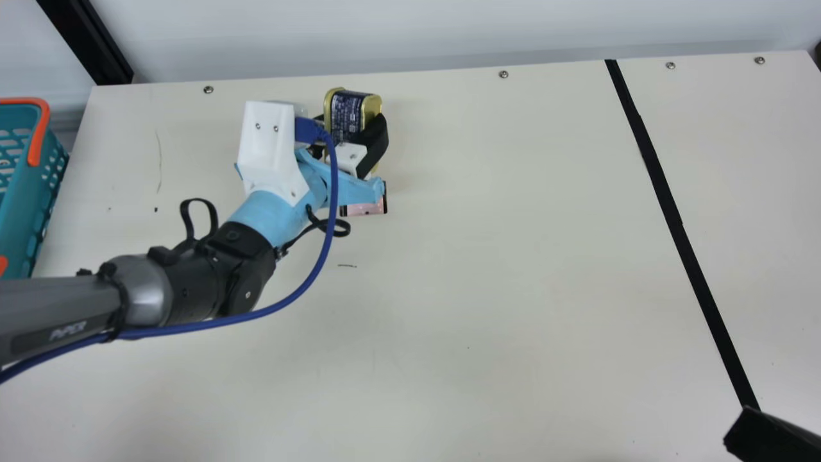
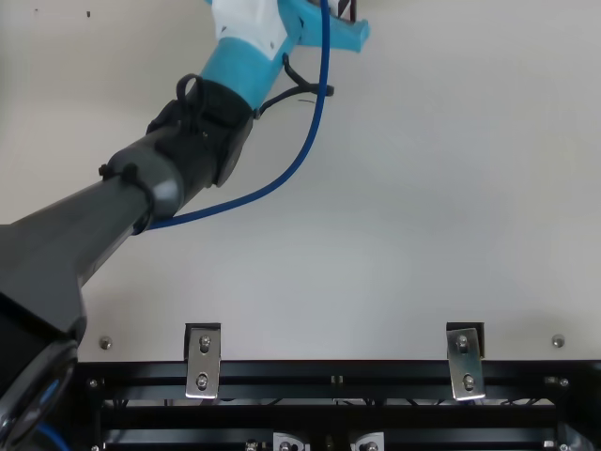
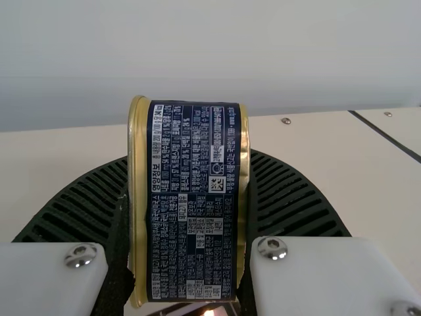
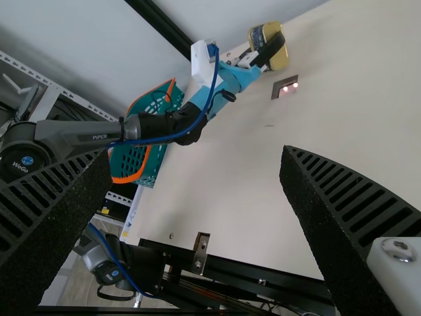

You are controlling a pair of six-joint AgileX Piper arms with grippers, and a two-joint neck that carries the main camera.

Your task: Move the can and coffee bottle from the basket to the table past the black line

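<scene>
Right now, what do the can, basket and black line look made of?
Can: metal, glossy gold rims catching light, printed navy side. Basket: likely molded plastic, smooth teal, regular holes. Black line: probably matte tape, slight steps along its edges.

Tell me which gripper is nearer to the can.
Left. The left gripper grips the can, a finger on either side; the right gripper is well away from it, at the main view's lower right corner.
</scene>
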